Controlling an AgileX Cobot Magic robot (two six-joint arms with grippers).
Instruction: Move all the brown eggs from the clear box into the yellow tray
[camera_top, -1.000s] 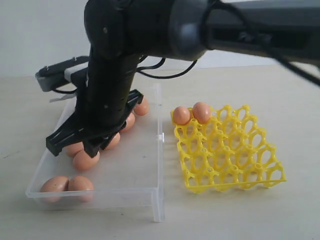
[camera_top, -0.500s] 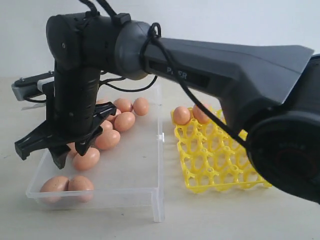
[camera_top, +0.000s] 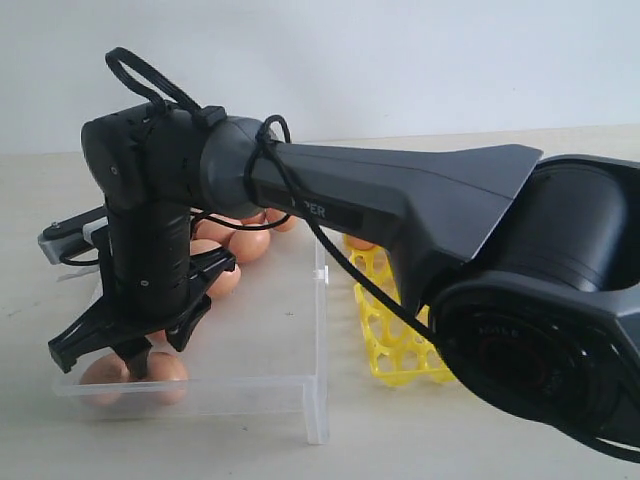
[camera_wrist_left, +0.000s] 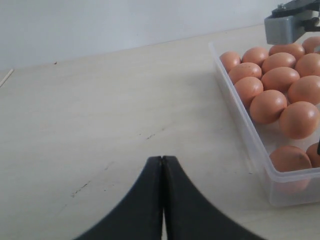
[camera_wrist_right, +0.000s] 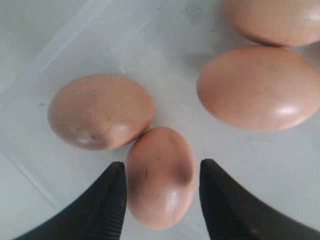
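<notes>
Over the last second I swung my right arm from the middle of the clear box (camera_top: 300, 330) to its near corner and came down, jaws spreading on the way; so this is the next pick, nothing lifted yet. My right gripper (camera_wrist_right: 161, 192) now sits part open straddling one brown egg (camera_wrist_right: 160, 175), a finger on each side. Small gaps show at both flanks, so I read it as not touching, though the wrist view is too tight to be sure at the tips. A second egg (camera_wrist_right: 100, 111) lies at 10 o'clock from the target and looks to be touching it; a bigger one (camera_wrist_right: 257, 87) at 1 o'clock is clear. Risk: closing could nudge the 10 o'clock neighbour. My left gripper (camera_wrist_left: 162, 200) is closed, empty, parked over bare table beside the box. The rest of the eggs (camera_wrist_left: 270, 85) are still clustered in the box; the yellow tray (camera_top: 385, 340) is mostly hidden behind my arm.
</notes>
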